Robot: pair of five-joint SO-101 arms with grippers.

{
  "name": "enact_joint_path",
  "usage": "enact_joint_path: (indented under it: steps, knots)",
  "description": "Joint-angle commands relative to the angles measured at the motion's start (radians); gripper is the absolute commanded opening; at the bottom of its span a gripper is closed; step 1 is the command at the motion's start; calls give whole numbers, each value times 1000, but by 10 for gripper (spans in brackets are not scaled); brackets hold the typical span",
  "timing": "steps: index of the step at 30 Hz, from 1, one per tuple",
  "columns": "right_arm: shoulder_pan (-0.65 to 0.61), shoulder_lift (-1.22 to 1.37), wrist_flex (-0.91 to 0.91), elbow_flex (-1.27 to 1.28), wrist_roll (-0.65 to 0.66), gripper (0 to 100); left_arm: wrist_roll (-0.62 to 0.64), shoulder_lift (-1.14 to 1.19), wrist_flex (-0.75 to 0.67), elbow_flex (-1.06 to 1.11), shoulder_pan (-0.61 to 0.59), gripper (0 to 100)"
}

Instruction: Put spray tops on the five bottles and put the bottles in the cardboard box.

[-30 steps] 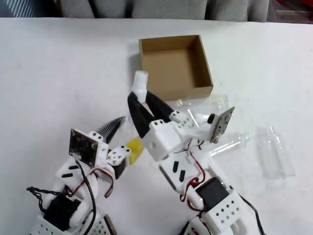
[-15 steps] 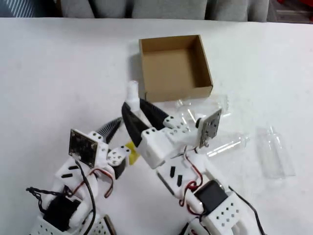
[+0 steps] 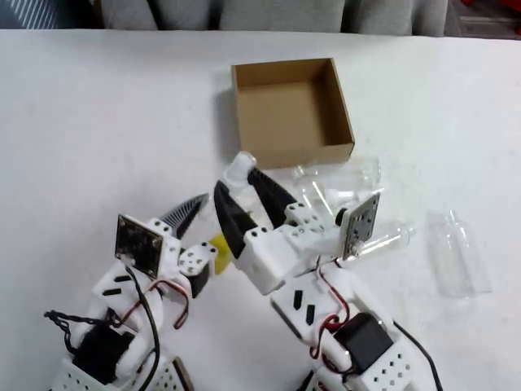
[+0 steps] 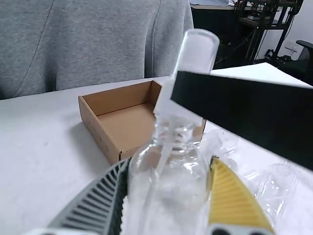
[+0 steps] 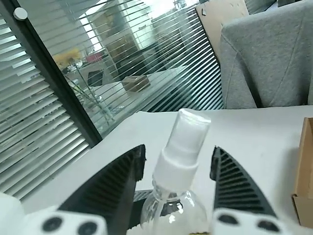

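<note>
– Bottle (image 4: 168, 186) position, going by the left wrist view?
– Upright in the left gripper (image 4: 171, 169), clenched between the grey finger (image 4: 98, 205) and the yellow finger (image 4: 230, 196). The spray top (image 4: 198, 46) sits on its neck, and the thin tube runs down inside the glass. A black finger (image 4: 244, 112) of the other arm crosses in front of the top's lower part. Behind stands the cardboard box (image 4: 122, 122), open side up.
– Does that black finger touch the top?
– From there I cannot tell. The right wrist view settles it: the right gripper (image 5: 178, 148) is released. Its two black fingers stand on either side of the spray top, with a gap on each side.
– Is the top seated fully?
– Neither wrist view shows that.
– What does the high view add?
– The layout. Both arms meet on the counter (image 3: 98, 122) just in front of the box's near wall, and the white top pokes up between the black fingertips. The loose bottles (image 3: 460, 252) lie on their sides on the right arm's side. Some are just beside the box, one is partly under the right arm's camera, and one lies well apart from the box.
</note>
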Motion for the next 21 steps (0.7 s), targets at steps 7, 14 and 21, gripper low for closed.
enact_joint_path:
  steps: [7, 14, 21]
  knots:
    - [81, -107, 111, -100, 5, 247, 12, -10, -9, -6, 1, 60]
    - [266, -196, 102, -97, -14, 11, 12, -10, -9, -6, 1, 60]
    - [384, 51, -21, -94, -80, 17, 12, -10, -9, -5, 7, 60]
